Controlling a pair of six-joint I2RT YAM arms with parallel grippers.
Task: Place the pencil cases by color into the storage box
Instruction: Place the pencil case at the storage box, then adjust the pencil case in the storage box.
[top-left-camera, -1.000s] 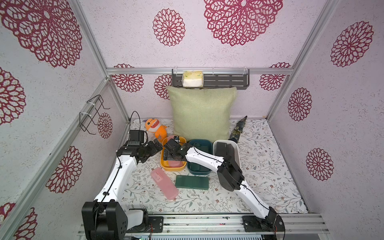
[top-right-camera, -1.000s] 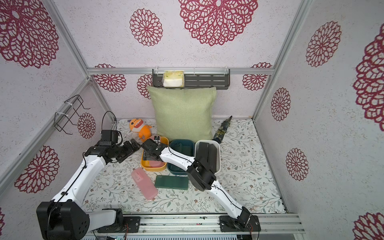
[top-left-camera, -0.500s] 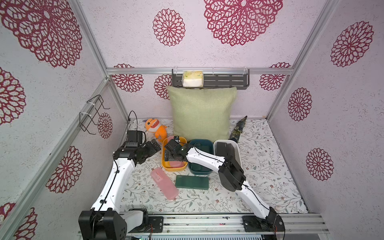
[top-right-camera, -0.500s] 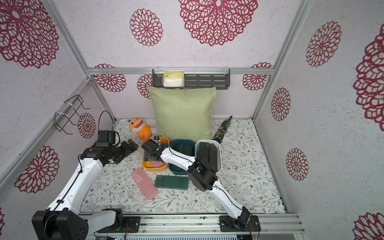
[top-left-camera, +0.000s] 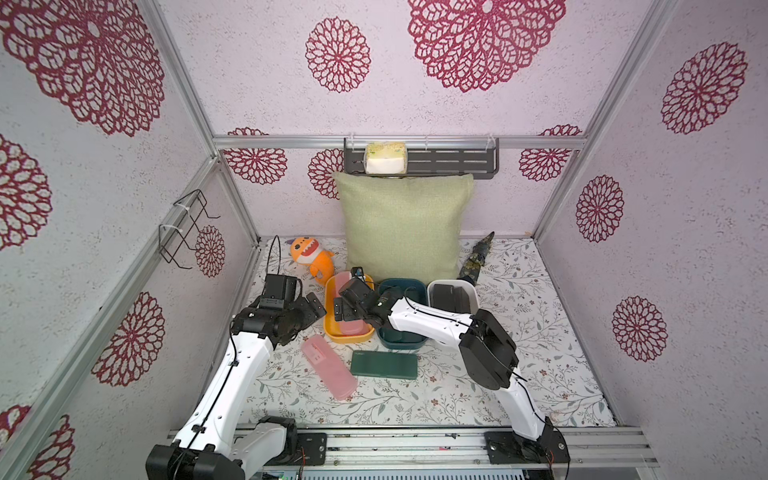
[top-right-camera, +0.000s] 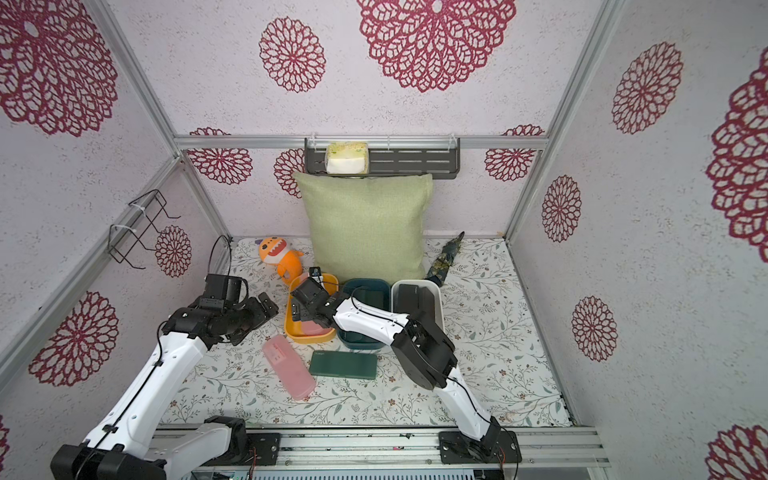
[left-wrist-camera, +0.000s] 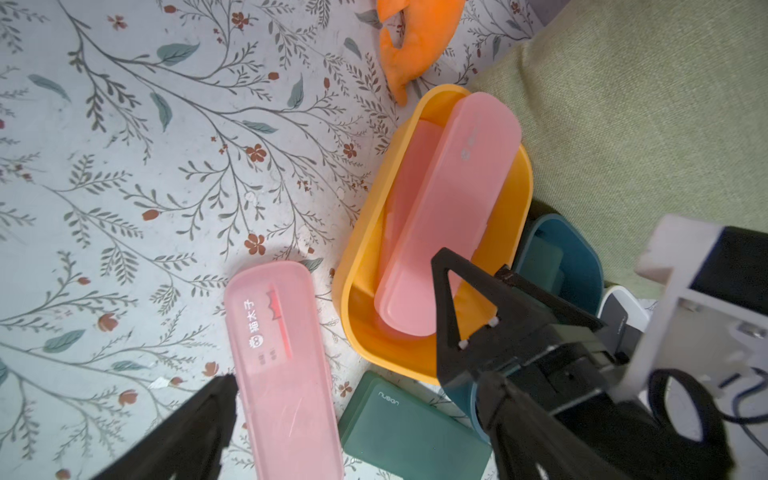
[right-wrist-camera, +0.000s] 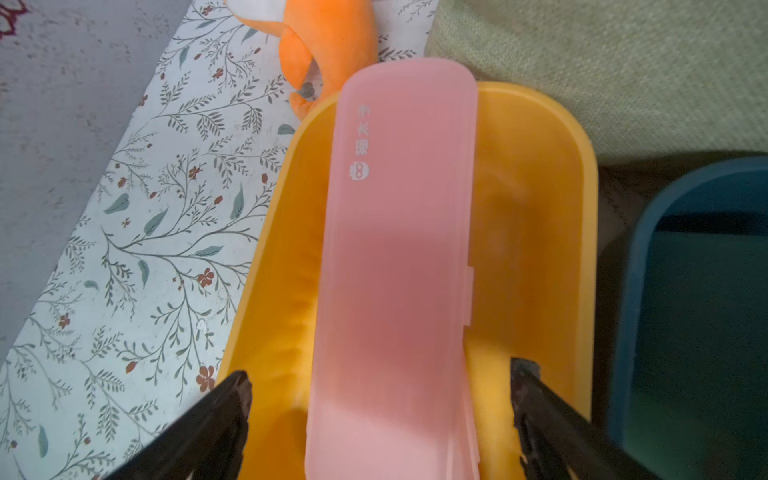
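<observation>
— In the yellow tub (top-left-camera: 331, 328), what is sitting so far?

— Two pink ones, it is looking like. The leaning case (right-wrist-camera: 395, 249) is poking its far end over the rim, and a lower pink case (left-wrist-camera: 409, 178) is lying under it. The right gripper (right-wrist-camera: 382, 372) is hovering at the leaning case's low end. Its jaws are standing wide apart with a gap each side, so it is gripping nothing.

— And the other tubs?

— The teal tub (top-right-camera: 365, 345) is holding a stowed green case (top-right-camera: 370, 296). The white tub (top-left-camera: 473, 291) is holding black cases (top-left-camera: 451, 296), but the arm is covering part of it, so I am not counting them.

— What is waiting outside?

— The loose pink case (top-left-camera: 328, 368) and the loose green case (top-left-camera: 383, 365) are lying flat on the table, just in front of the tubs and close together. The left gripper (left-wrist-camera: 358, 378) is hanging beside the yellow tub, near the loose pink case, with its jaws apart and empty.

— So how far along?

— I am judging it well past halfway. Two cases are left to place, and the leaning one is probably needing a nudge to settle.
</observation>
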